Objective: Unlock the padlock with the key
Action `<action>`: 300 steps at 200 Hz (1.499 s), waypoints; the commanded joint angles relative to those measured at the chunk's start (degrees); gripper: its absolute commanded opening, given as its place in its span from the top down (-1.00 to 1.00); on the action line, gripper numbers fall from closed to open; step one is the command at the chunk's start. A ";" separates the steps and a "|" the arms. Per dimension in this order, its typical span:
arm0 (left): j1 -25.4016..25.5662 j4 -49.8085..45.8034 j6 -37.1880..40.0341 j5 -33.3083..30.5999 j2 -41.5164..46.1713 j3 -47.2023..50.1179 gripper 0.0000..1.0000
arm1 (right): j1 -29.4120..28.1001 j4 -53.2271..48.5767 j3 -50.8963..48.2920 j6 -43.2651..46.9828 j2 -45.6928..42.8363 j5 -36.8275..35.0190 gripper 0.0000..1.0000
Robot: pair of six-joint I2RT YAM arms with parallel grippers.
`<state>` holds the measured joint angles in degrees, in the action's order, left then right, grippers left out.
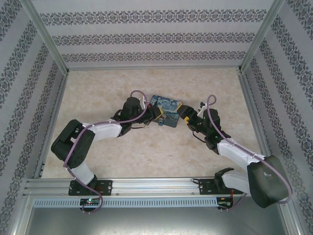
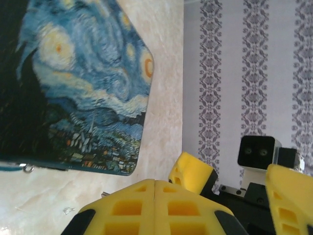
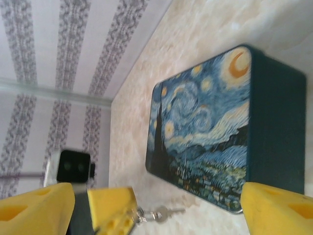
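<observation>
so, left gripper point(image 2: 155, 196) was clamped tight on small silver key point(image 3: 166, 213), key poking out just beside rectangular Starry Night print tin box point(image 3: 205, 132) on beige marbled tabletop point(image 1: 146, 156). right gripper point(image 1: 187, 117) gaped wide, holding nothing, near tin's other side.

The table point(image 1: 107, 88) is a beige marbled top with a Starry Night tin point(image 1: 167, 109) lying flat on it, right between the left fingers point(image 1: 157, 114) and the right fingers point(image 1: 186, 117). There's also a tiny glinting bit point(image 2: 66, 210) on the surface just ahead of the left fingertips, near the tin's edge, too small to make out.
</observation>
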<state>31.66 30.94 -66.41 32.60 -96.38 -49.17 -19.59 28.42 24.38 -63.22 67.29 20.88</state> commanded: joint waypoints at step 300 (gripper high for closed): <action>-4.50 0.41 6.01 23.68 -3.58 -8.04 1.00 | -5.75 40.53 -0.41 -5.34 19.51 10.63 0.64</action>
<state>27.24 31.20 -61.87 53.63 -99.26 -55.48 -25.61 66.41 22.87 -69.10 85.84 30.15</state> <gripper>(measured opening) 0.051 0.174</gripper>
